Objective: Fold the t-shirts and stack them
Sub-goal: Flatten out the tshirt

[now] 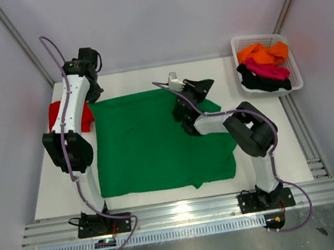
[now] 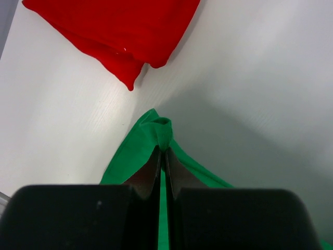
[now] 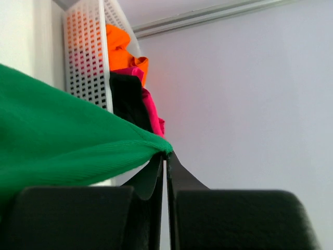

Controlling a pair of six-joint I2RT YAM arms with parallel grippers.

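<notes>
while the top view hides the fingertips, wrist views show left gripper (image 2: 162, 154) and right gripper (image 3: 165, 159) each pinching the green t-shirt (image 1: 151, 146), jaws pressed together.

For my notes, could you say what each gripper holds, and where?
Both pinch the green shirt: the left gripper its far-left corner, the right gripper its far edge.

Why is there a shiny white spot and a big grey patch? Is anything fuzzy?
Top view: light glares off the metal rail. Left wrist view: the grey patch is a soft shadow on the table beside the green shirt; the left claw looks dark and fuzzy. Right wrist view: a faint pink glow tints the wall beside the basket.
</notes>
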